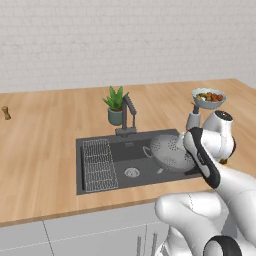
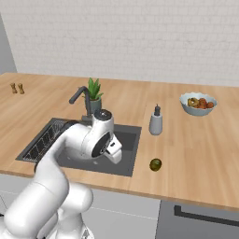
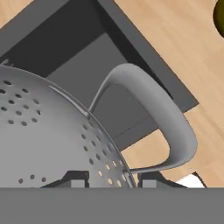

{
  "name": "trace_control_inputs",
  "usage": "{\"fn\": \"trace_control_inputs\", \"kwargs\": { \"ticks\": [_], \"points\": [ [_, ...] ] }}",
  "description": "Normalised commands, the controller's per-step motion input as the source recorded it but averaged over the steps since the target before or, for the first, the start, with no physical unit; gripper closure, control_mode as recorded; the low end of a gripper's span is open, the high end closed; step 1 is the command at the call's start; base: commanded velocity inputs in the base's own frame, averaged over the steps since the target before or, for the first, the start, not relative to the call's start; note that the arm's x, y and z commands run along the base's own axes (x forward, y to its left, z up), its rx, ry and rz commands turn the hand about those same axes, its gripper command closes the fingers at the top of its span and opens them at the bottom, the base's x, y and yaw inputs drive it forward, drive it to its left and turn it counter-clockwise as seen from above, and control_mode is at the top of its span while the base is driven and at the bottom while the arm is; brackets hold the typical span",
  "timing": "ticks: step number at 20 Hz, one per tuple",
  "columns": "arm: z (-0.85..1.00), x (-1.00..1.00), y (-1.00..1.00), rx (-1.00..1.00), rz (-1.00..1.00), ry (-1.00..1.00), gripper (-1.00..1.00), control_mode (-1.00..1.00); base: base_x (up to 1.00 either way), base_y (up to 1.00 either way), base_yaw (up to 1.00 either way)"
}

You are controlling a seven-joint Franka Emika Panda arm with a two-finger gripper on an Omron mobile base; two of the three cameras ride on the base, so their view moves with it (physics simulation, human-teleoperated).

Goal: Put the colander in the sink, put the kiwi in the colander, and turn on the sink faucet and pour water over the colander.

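The grey perforated colander [image 1: 167, 150] sits tilted in the right half of the dark sink [image 1: 131, 150]. In the hand view my gripper [image 3: 114, 179] is open at the colander's rim, beside a loop handle [image 3: 162, 113], with one fingertip on each side of the wall. The kiwi [image 2: 155, 164] lies on the wooden counter just right of the sink's [image 2: 133, 156] front corner, and also shows as the kiwi [image 3: 220, 15] at the edge of the hand view. The dark faucet [image 1: 127, 112] stands behind the basin, its spout over the sink.
A wire rack [image 1: 98, 164] fills the sink's left part, with a round drain [image 1: 132, 172] mid-basin. A potted plant [image 1: 116, 104] stands by the faucet. A soap dispenser [image 2: 156, 121] and a fruit bowl [image 2: 198, 103] sit to the right. Small shakers [image 2: 17, 87] stand far left.
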Motion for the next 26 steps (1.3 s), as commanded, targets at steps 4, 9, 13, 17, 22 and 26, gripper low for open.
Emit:
{"fn": "trace_control_inputs", "kwargs": {
  "ticks": [4, 9, 13, 17, 22, 26],
  "points": [
    [-0.24, 0.47, 0.00, 0.06, 0.10, -0.09, 1.00, -1.00, 0.00, 0.00, 0.00],
    [-0.24, 0.19, 0.02, 0.01, 0.03, -0.09, 1.00, -1.00, 0.00, 0.00, 0.00],
    [-0.31, 0.04, 0.31, 0.00, 0.00, -0.07, 1.00, -1.00, 0.00, 0.00, 0.00],
    [-0.36, 0.16, 0.68, -0.04, 0.00, -0.01, 1.00, -1.00, 0.00, 0.00, 0.00],
    [-0.18, 0.44, 0.25, -0.02, 0.04, 0.02, 1.00, -1.00, 0.00, 0.00, 0.00],
    [0.00, 0.53, -0.07, 0.02, 0.05, 0.11, 1.00, -1.00, 0.00, 0.00, 0.00]
  ]
}}
